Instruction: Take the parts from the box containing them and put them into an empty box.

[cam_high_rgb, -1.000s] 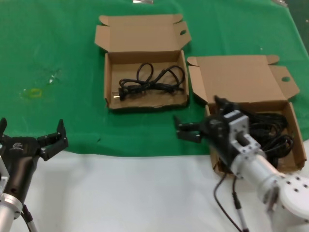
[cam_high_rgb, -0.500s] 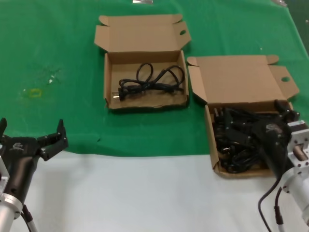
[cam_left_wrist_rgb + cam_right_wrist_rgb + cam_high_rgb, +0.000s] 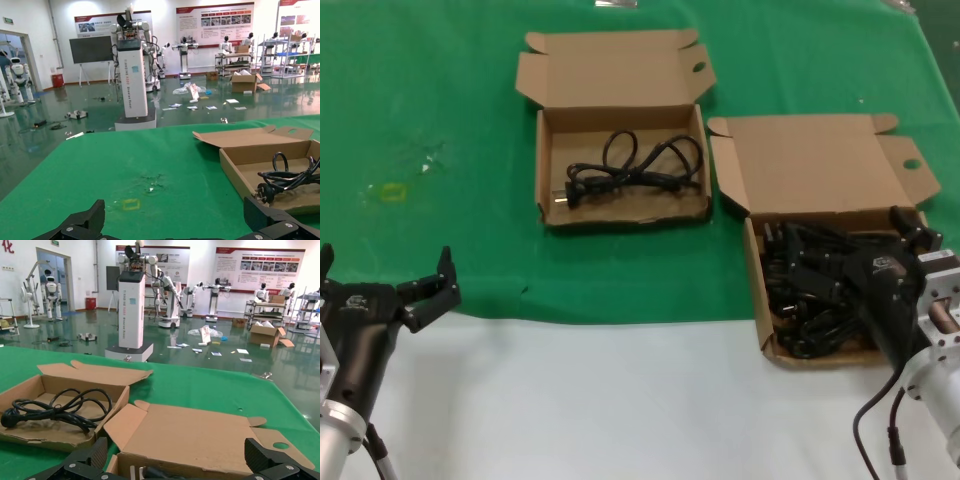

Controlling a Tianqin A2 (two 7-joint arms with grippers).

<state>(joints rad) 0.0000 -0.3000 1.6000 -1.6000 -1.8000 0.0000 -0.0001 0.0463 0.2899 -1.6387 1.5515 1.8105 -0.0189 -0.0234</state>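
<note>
The box containing the parts [image 3: 756, 290] sits at the right, its flap lid [image 3: 810, 165] open, filled with several tangled black power cords [image 3: 810, 290]. My right gripper [image 3: 850, 245] hangs open just above these cords, holding nothing. Its wrist view shows the open right gripper [image 3: 177, 447] over that box's far wall, with plug prongs [image 3: 132, 472] below. The other box [image 3: 620, 218], farther back and to the left, holds one looped cord [image 3: 630, 168], which also shows in the left wrist view [image 3: 287, 177] and the right wrist view [image 3: 55, 407]. My left gripper [image 3: 385, 262] is parked open at the front left [image 3: 175, 210].
A green cloth [image 3: 440, 100] covers the back of the table. A bare white strip [image 3: 570, 400] runs along the front. A small yellow mark [image 3: 390, 192] lies on the cloth at the left. The two boxes stand close together.
My right gripper has swung right from in front of the gap between the boxes to above the full box's cords, then stayed there. The left arm has not moved.
</note>
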